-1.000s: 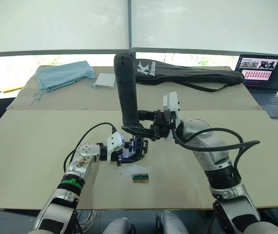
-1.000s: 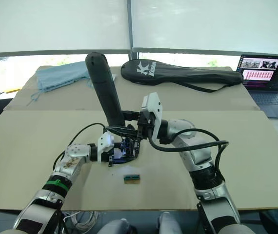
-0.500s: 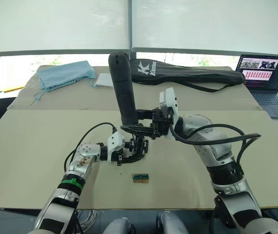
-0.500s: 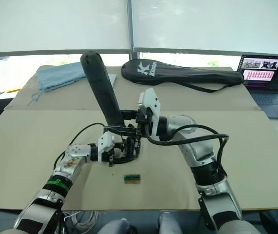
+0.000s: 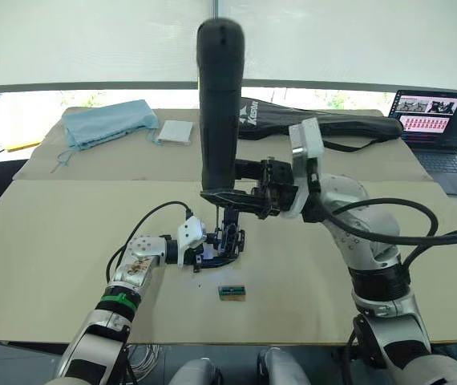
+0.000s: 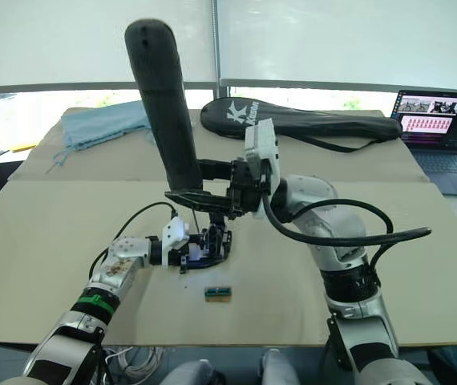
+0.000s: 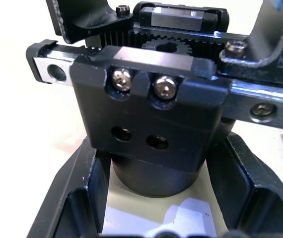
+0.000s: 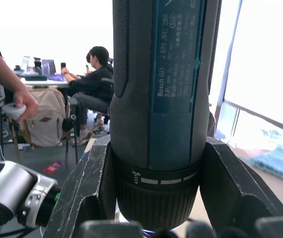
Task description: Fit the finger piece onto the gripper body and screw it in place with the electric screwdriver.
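Note:
The gripper body [image 5: 230, 245], a small black motor block, rests on the table with my left gripper [image 5: 211, 255] half open around it. In the left wrist view its round base [image 7: 156, 173] sits between my fingers [image 7: 82, 198]. Above it is a black block with two metal screws and two empty holes [image 7: 146, 119]; I cannot tell whether this is the finger piece. My right gripper [image 5: 227, 195] is shut on the electric screwdriver [image 5: 219, 96]. It holds the tool nearly upright just above the gripper body. The thin bit [image 5: 215, 218] points down beside the block.
A tiny green-and-tan block [image 5: 231, 293] lies in front of the gripper body. At the back are a black racket bag [image 5: 325, 124], a blue cloth [image 5: 108, 122] and a white pad [image 5: 172, 131]. A laptop [image 5: 437, 120] stands far right. People [image 8: 89, 74] show behind the screwdriver.
My right gripper has lifted the screwdriver and swung it from a backward lean to nearly upright. The left gripper and the gripper body have stayed put.

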Robot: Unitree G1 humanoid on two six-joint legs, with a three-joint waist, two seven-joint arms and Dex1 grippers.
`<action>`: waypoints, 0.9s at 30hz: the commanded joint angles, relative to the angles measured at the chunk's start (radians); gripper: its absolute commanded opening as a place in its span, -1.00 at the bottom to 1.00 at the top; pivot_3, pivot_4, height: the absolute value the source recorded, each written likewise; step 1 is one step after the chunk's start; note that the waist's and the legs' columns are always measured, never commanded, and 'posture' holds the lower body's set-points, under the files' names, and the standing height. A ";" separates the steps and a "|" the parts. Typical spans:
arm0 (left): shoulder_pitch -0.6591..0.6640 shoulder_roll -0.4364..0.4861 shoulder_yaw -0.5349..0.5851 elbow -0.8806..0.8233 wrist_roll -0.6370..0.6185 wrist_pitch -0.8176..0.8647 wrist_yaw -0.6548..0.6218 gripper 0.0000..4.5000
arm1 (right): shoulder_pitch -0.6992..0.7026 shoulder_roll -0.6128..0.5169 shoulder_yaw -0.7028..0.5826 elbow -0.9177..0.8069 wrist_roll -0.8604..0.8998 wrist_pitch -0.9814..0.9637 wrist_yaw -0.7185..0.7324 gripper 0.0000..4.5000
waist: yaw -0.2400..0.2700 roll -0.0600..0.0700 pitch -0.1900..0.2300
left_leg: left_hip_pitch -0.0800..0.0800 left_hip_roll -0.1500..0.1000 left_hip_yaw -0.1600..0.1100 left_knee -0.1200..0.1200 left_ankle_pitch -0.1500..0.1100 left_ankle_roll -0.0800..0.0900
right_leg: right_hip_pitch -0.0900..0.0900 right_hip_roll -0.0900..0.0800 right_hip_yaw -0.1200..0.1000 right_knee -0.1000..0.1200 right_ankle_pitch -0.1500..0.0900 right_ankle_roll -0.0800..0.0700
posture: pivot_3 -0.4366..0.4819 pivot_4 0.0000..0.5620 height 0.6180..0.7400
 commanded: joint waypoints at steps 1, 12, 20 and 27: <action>0.022 0.006 -0.009 0.043 0.024 0.056 0.026 0.50 | -0.040 -0.002 -0.067 -0.065 0.071 -0.041 0.017 -0.15 | 0.000 0.000 0.000 | 0.000 0.000 0.000 0.000 0.000 0.000 | 0.000 0.000 0.000 0.000 0.000 0.000 | -0.05 -0.47 1.00; 0.192 0.185 0.164 -0.133 -0.119 0.061 -0.029 0.98 | 0.092 -0.241 -0.253 -0.226 0.188 0.038 -0.018 -0.15 | -0.024 0.000 0.000 | 0.001 0.001 0.001 -0.004 0.000 0.000 | -0.003 0.002 0.005 0.000 -0.001 -0.001 | -0.05 -0.47 1.00; 0.328 0.370 0.332 -0.185 -0.242 0.010 -0.171 0.98 | 0.436 -0.411 -0.416 -0.269 0.137 -0.059 0.075 -0.15 | -0.001 0.000 0.006 | 0.000 0.001 0.002 -0.009 -0.001 0.001 | -0.004 0.000 0.006 -0.003 -0.001 -0.001 | -0.05 -0.47 1.00; 0.376 0.411 0.358 -0.256 -0.272 0.035 -0.221 0.98 | 0.585 -0.378 -0.415 -0.319 0.122 -0.121 0.045 -0.15 | 0.010 0.000 0.007 | 0.000 0.001 0.003 -0.009 -0.002 0.003 | -0.003 -0.001 0.006 -0.004 -0.001 -0.001 | -0.05 -0.47 1.00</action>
